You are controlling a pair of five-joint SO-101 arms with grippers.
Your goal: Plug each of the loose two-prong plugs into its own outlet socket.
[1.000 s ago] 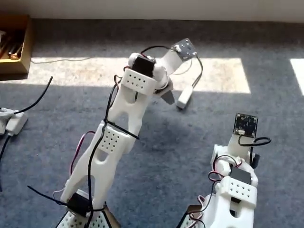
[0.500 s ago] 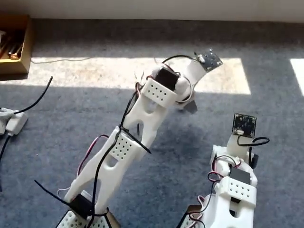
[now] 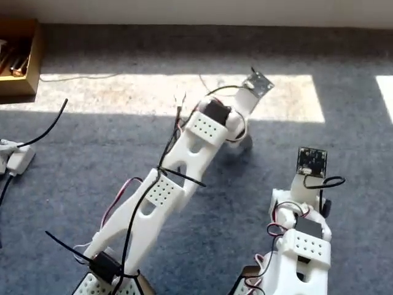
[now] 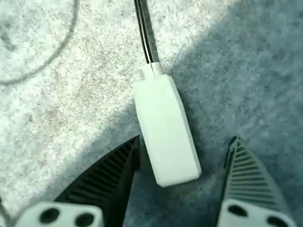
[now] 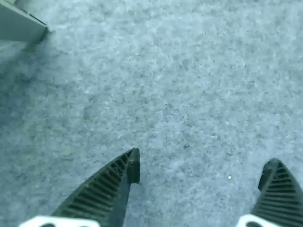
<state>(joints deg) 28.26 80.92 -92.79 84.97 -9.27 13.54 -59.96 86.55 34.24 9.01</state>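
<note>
**Q:** Task item, position?
**A:** White corded block [image 4: 165, 132] lies flat on the grey carpet [image 4: 246, 61], right on the border between sunlit patch and shade; a black cord [image 4: 146, 33] leaves its far end and runs off across the lit area; prongs not visible, so plug or socket: cannot tell.

**Q:** Left hand?
**A:** Left hand [image 4: 185, 140] is parted to a moderate width; jaws straddle the block's free end, one on either side; the dark finger [image 4: 118, 165] sits just beside the block's edge, contact cannot be told; the paler finger [image 4: 241, 175] stands apart from it; nothing gripped.

**Q:** Right hand?
**A:** Right hand [image 5: 204, 158] is spread wide above the carpet and has hold of nothing; a pale flat-edged thing [image 5: 19, 23] sits in one corner of that wrist view, identity unclear.

**Q:** From overhead?
**A:** Left arm [image 3: 184, 166] is stretched far out to the edge of the sun patch [image 3: 110, 95]; right arm [image 3: 301, 239] is folded close to its base; a second white block [image 3: 18, 158] with a dark cord [image 3: 49, 126] lies at the left edge, well apart from both arms; wooden box [image 3: 21, 61] in the far left corner.
</note>
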